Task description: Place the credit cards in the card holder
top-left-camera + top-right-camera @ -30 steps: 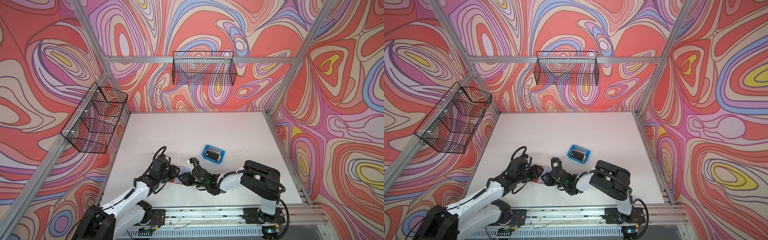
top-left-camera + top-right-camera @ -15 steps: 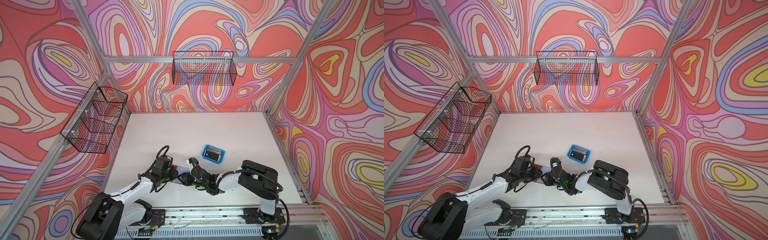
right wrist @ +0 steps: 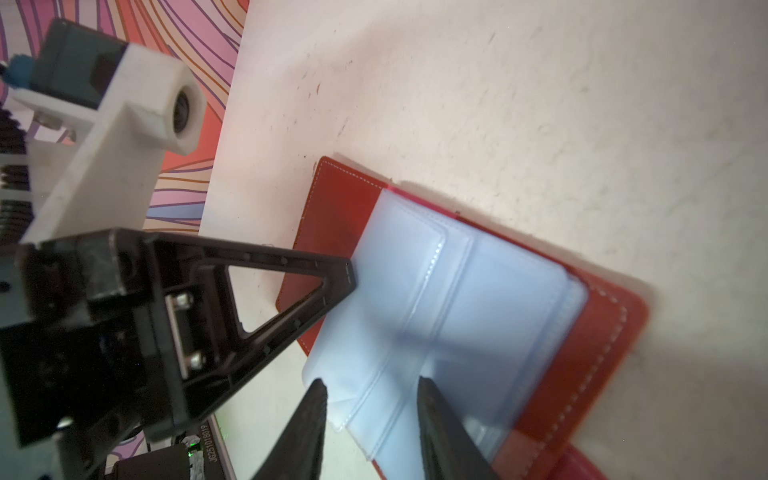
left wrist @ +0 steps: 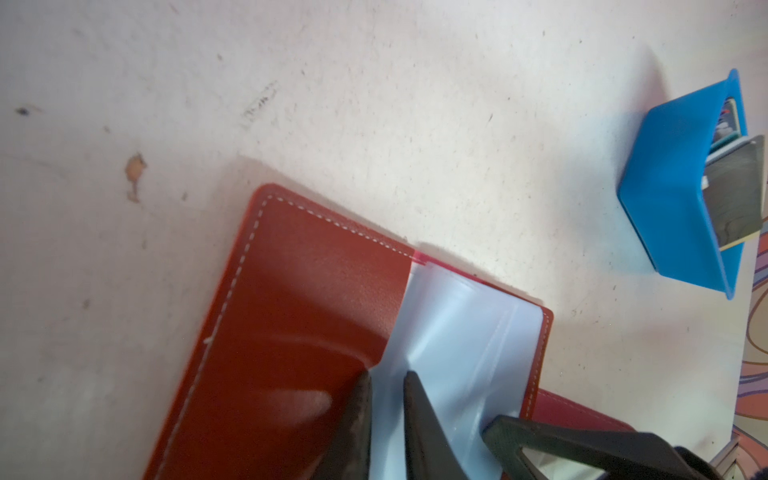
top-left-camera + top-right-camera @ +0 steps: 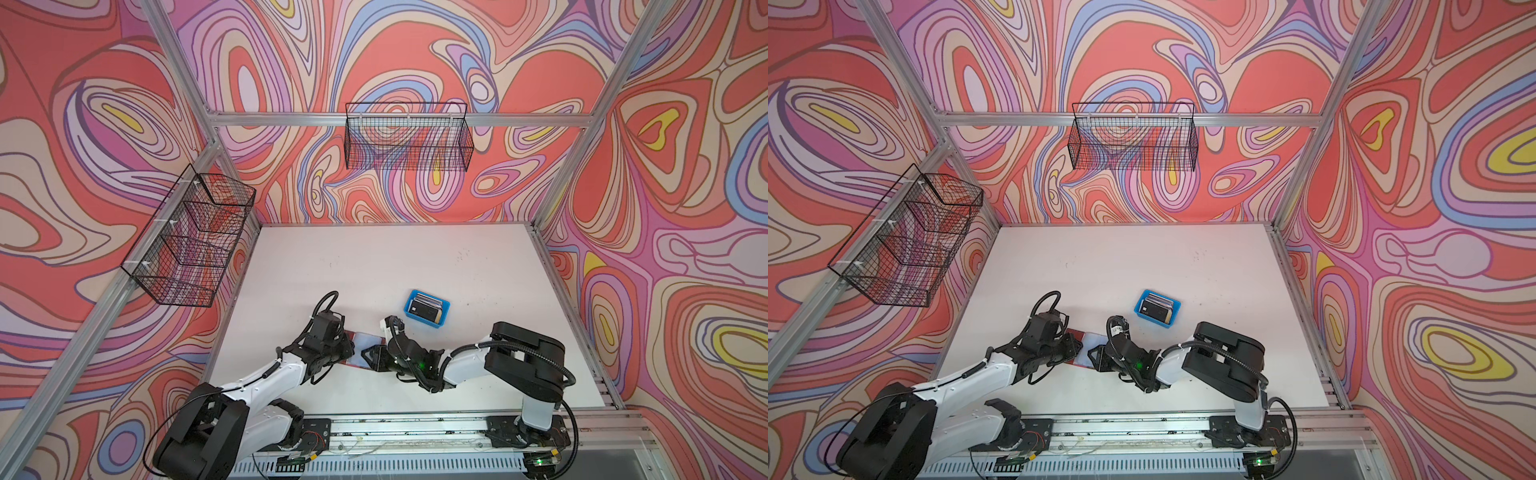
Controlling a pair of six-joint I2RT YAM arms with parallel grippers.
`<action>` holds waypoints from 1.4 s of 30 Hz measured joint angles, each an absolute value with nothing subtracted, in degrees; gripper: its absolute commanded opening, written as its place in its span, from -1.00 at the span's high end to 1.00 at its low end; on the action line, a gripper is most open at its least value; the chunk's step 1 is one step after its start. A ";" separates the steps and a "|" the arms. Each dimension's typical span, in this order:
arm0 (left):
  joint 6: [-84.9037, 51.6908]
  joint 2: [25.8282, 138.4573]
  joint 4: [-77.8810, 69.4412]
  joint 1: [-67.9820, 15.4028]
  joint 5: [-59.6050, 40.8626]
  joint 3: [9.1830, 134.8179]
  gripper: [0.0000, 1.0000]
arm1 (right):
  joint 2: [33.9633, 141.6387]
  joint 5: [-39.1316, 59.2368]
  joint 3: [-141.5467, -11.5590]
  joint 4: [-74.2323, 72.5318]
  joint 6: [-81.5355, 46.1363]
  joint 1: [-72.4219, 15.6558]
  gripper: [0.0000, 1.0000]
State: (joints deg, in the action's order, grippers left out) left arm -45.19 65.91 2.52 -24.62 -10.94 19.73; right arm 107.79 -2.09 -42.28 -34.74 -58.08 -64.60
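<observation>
The red-brown card holder (image 4: 299, 299) lies open on the table between my two grippers; both top views show it (image 5: 360, 341) (image 5: 1080, 336). My left gripper (image 4: 386, 395) is shut on one of its clear sleeves (image 4: 457, 332), which buckles up between the narrow fingers. At the opposite edge my right gripper (image 3: 372, 395) stands open, its fingers straddling the sleeves' corner (image 3: 478, 291). The credit cards (image 5: 426, 309) (image 5: 1156, 309), black one on top, sit stacked in a blue tray (image 4: 673, 195), apart from both grippers.
The blue tray (image 5: 428, 322) stands just beyond the right gripper (image 5: 369, 353). The left gripper (image 5: 352, 351) is almost tip to tip with it. Two wire baskets (image 5: 409, 141) (image 5: 191, 241) hang on the back and left walls. A rail runs along the front edge.
My left gripper has narrowed and closed on the sleeve, and its arm has settled lower toward the holder. The right gripper has hardly moved.
</observation>
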 measured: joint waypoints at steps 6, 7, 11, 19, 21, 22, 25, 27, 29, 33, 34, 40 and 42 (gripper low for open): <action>-45.19 66.39 1.87 -24.34 -11.20 19.73 0.65 | 108.25 -1.87 -43.55 -33.91 -58.11 -64.60 0.24; -45.19 66.46 1.78 -24.32 -11.29 19.73 0.65 | 108.36 -1.87 -43.94 -33.45 -58.08 -64.60 0.25; -45.19 66.54 1.63 -24.25 -11.31 19.73 0.66 | 108.42 -2.04 -44.69 -32.16 -58.08 -64.60 0.25; -45.15 66.57 1.63 -23.92 -11.31 19.73 0.66 | 105.30 -3.84 -45.32 -28.97 -57.04 -64.60 0.23; -45.12 66.52 1.65 -23.88 -11.29 19.73 0.66 | 105.34 -3.79 -46.37 -28.38 -56.84 -64.60 0.23; -45.08 66.52 1.65 -23.88 -11.29 19.73 0.66 | 105.43 -3.79 -47.11 -27.86 -56.80 -64.60 0.24; -44.99 66.43 1.67 -23.70 -11.31 19.73 0.66 | 106.72 -3.75 -48.95 -27.24 -56.80 -64.60 0.24; -44.99 66.41 1.69 -23.51 -11.31 19.73 0.66 | 108.25 -3.53 -49.91 -27.03 -56.84 -64.60 0.24; -44.97 66.37 1.72 -23.51 -11.33 19.70 0.66 | 109.65 -3.31 -50.15 -26.55 -56.95 -64.60 0.23; -44.97 65.78 1.85 -23.00 -11.38 19.38 0.66 | 110.61 -3.18 -50.28 -26.15 -57.25 -64.60 0.24; -44.97 65.65 1.89 -22.83 -11.42 19.33 0.66 | 110.61 -3.16 -50.30 -26.11 -57.34 -64.60 0.24; -44.71 65.43 1.91 -22.39 -11.79 19.18 0.66 | 110.59 -3.18 -50.28 -26.06 -58.06 -64.60 0.24; -44.58 65.23 1.89 -22.20 -11.88 19.07 0.67 | 110.54 -3.20 -50.22 -26.09 -58.61 -64.60 0.24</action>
